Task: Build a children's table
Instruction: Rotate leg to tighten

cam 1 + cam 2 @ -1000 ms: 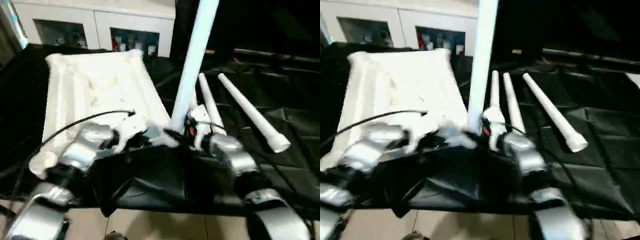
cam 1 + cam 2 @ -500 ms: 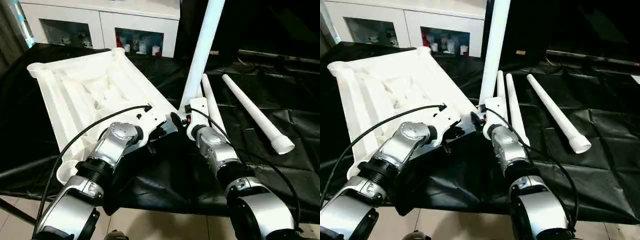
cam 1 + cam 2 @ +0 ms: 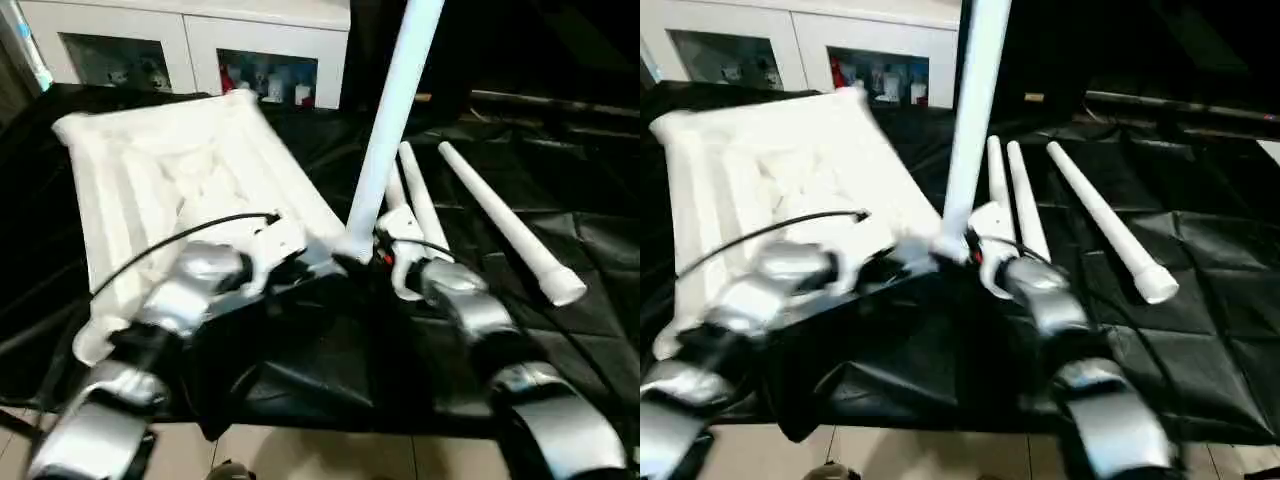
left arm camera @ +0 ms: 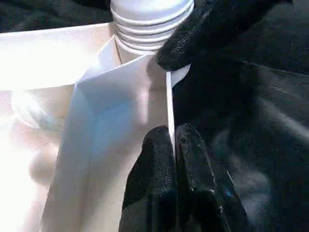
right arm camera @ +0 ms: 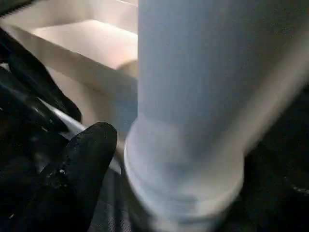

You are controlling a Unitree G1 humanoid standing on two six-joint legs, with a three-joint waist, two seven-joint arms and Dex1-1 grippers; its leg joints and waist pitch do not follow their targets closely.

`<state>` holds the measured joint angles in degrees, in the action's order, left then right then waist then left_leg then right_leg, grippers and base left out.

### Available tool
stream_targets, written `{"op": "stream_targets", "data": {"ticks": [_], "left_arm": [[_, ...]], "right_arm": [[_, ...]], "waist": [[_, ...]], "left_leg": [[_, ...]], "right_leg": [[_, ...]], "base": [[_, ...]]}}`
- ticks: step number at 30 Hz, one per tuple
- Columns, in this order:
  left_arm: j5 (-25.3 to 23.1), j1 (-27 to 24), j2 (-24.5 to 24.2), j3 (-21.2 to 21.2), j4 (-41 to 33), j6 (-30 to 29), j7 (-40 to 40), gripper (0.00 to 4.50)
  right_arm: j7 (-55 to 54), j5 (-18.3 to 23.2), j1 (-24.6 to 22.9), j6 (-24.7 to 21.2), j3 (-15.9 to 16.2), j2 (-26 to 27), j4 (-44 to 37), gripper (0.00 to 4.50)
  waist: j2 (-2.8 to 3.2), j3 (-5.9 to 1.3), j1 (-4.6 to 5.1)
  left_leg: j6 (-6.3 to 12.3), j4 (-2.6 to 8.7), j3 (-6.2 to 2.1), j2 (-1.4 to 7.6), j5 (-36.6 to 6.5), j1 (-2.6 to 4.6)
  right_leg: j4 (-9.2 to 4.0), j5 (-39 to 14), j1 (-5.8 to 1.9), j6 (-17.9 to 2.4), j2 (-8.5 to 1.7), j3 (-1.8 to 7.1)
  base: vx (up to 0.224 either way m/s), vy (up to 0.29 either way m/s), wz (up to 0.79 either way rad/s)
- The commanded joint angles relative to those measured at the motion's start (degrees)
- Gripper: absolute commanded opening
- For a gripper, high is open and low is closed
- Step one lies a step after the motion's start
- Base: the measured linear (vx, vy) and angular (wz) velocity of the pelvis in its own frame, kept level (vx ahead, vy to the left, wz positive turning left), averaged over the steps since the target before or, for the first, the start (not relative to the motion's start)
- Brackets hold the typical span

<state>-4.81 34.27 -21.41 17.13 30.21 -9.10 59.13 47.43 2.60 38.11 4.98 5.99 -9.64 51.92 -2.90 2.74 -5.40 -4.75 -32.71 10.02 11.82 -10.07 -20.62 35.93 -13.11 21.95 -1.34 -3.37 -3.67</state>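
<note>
Left end effector (image 4: pixel 174 145), fingers pressed together, is pinching the thin rim of the upturned white plastic tabletop (image 3: pixel 170 180) on the black-draped bench (image 3: pixel 560 210). Right end effector (image 3: pixel 375 262), fingers spread, is flanking the upright white tapered leg (image 3: pixel 392 110) standing in the corner socket.

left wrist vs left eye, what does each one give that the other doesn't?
Left wrist alone: the left gripper up close, its two fingers shut on the thin edge wall of the tabletop, and the ridged rings at the foot of the standing leg, with another black finger beside them.

Left eye alone: the three loose legs lying on the black cloth, the cabinet behind, both silver forearms and the right gripper by the leg's foot.

Both: the tabletop corner with the standing leg in it.
</note>
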Motion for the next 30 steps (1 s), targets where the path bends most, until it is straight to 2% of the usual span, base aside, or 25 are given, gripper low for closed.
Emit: {"op": "stream_targets", "data": {"ticks": [1, 3, 9, 11, 13, 19, 23, 24, 26, 27, 28, 29, 30], "left_arm": [[0.1, -1.7, -0.1, 3.2, -0.1, -0.1, 3.3, 0.00], [0.9, -2.6, -2.0, 3.4, -1.9, -0.4, 6.5, 0.00], [1.3, -3.4, -3.8, 2.8, -2.8, 0.1, 8.8, 0.00], [1.3, -3.4, -4.0, 2.7, -2.7, 0.3, 8.9, 0.00], [1.4, -3.4, -4.2, 2.7, -2.8, 0.2, 9.0, 0.00], [1.8, -3.8, -4.8, 2.7, -3.6, -0.1, 9.4, 0.00], [1.1, -3.6, -4.5, 2.5, -2.9, -0.2, 7.7, 0.00], [0.8, -3.3, -4.0, 2.1, -2.2, -0.3, 6.0, 0.00], [-0.3, -2.5, -2.7, 1.4, -0.7, -1.2, 1.5, 0.00], [-1.3, -1.5, -1.2, 0.9, 0.7, -2.7, -2.6, 0.00], [-1.4, -1.5, -1.1, 0.9, 0.8, -2.8, -2.9, 0.00], [-2.6, -0.3, 0.8, 0.3, 2.3, -4.8, -8.2, 0.00], [-3.5, 1.0, 3.3, -0.7, 3.7, -7.6, -14.1, 0.00]], "right_arm": [[3.4, 0.4, -0.3, -0.9, 0.9, -0.9, -1.7, 3.86], [7.4, 1.3, -0.9, -1.9, 1.1, -2.5, -3.2, 3.86], [11.8, 2.4, -1.9, -4.3, 1.2, -3.9, -5.4, 3.86], [12.1, 2.8, -2.0, -4.7, 1.0, -3.8, -5.6, 3.60], [12.7, 3.5, -2.0, -5.2, 0.7, -3.3, -5.7, 3.53], [13.9, 4.8, -3.4, -7.6, 0.7, -2.7, -8.3, 2.89], [12.2, 6.0, -4.2, -7.9, -0.6, -1.3, -9.0, 2.77], [10.1, 6.4, -4.2, -8.7, -1.4, -0.3, -8.7, 2.77], [2.7, 4.7, -3.7, -8.7, -1.9, 1.6, -6.0, 2.75], [-2.8, 3.3, -3.4, -8.4, -2.0, 2.9, -4.0, 2.75], [-3.2, 3.2, -3.3, -8.4, -2.0, 3.0, -3.8, 2.75], [-9.0, 2.5, -2.6, -8.3, -2.6, 4.9, -1.5, 2.75], [-17.0, 2.4, -1.4, -8.2, -4.1, 7.3, 1.4, 2.74]], "waist": [[0.50, -3.43, -0.13], [0.40, -3.35, -0.33], [0.41, -3.22, -0.68], [0.38, -3.25, -0.70], [0.41, -3.29, -0.71], [0.46, -3.38, -0.86], [0.47, -3.32, -0.92], [0.47, -3.33, -0.82], [0.43, -3.13, -0.63], [0.51, -3.02, -0.52], [0.53, -2.89, -0.34], [0.47, -2.80, -0.25], [0.68, -2.71, -0.11]], "left_leg": [[4.17, 3.20, -0.27, 2.01, -4.7, 0.53], [4.06, 3.24, -0.24, 2.02, -5.5, 0.42], [3.27, 3.29, -0.12, 2.08, -6.7, 0.56], [2.79, 3.32, -0.18, 2.07, -6.7, 0.53], [2.65, 3.30, -0.19, 2.07, -6.4, 0.57], [3.01, 3.21, -0.19, 2.01, -5.2, 0.54], [2.34, 3.33, -0.21, 2.09, -6.3, 0.60], [2.15, 3.38, -0.24, 2.05, -6.2, 0.64], [1.41, 3.57, -0.28, 1.96, -7.1, 0.64], [0.49, 3.72, -0.30, 1.96, -8.7, 0.86], [-0.07, 3.85, -0.29, 2.01, -9.7, 0.94], [-0.85, 3.98, -0.38, 1.96, -11.3, 1.06], [-1.82, 4.11, -0.44, 1.96, -12.4, 1.16]], "right_leg": [[-3.17, 5.6, -2.65, -14.2, -4.84, 2.98], [-3.20, 4.9, -2.90, -14.3, -4.78, 2.91], [-3.42, 2.1, -2.69, -14.0, -4.87, 2.95], [-3.46, 1.3, -2.74, -13.8, -4.93, 2.98], [-3.37, 1.7, -2.69, -13.7, -4.86, 2.98], [-3.15, 3.8, -2.76, -13.8, -4.78, 2.90], [-3.36, 1.9, -2.72, -13.4, -4.97, 3.00], [-3.27, 2.0, -2.63, -13.4, -4.87, 3.00], [-3.55, 0.0, -2.55, -13.1, -4.92, 3.04], [-3.85, -2.8, -2.37, -12.8, -5.02, 3.09], [-4.03, -4.5, -2.24, -12.7, -5.06, 3.16], [-4.38, -8.1, -2.23, -11.9, -5.12, 3.19], [-4.60, -10.6, -2.07, -11.4, -5.19, 3.25]], "base": [[0.000, 0.000, 0.00], [0.000, 0.000, 0.00], [0.000, 0.000, 0.00], [0.000, 0.000, 0.00], [0.000, 0.000, 0.00], [0.000, 0.000, 0.00], [0.000, 0.000, 0.00], [0.000, 0.000, 0.00], [0.000, 0.000, 0.00], [0.000, 0.000, 0.00], [0.000, 0.000, 0.00], [0.000, 0.000, 0.00], [0.000, 0.000, 0.00]]}}
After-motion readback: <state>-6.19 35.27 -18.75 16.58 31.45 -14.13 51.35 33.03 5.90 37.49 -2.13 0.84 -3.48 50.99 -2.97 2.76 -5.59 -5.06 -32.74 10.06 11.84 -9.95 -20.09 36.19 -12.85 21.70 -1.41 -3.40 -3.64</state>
